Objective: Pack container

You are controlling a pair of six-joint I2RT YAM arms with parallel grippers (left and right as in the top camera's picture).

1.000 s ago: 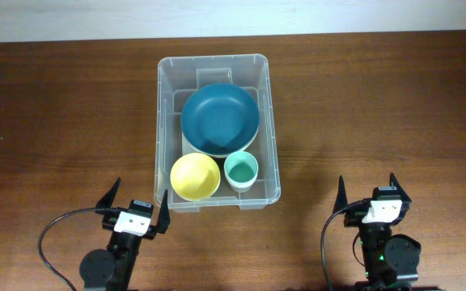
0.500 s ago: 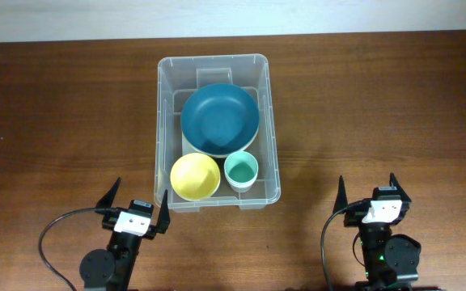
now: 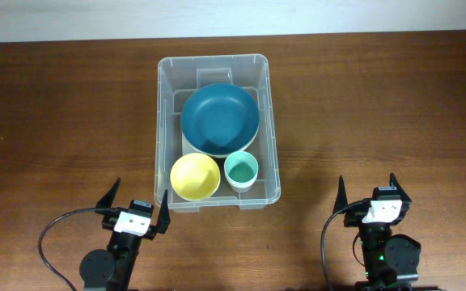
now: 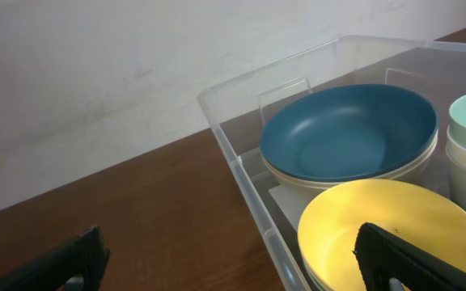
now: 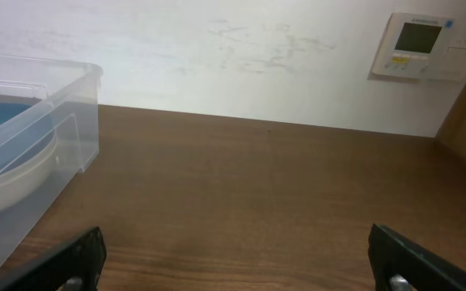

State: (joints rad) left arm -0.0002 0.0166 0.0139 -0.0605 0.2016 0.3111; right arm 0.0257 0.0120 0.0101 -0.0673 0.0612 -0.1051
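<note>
Honestly, left gripper [image 3: 141, 187] and right gripper [image 3: 366, 178] both gaping empty, we'd grab that stiff, slick container [image 3: 213, 58] by its rim.

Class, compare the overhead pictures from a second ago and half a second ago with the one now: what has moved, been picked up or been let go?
Nothing visibly changed. The container holds the blue bowl, yellow bowl and green cup in the same places. The left end effector and right end effector stay open and empty, short of the container.
</note>
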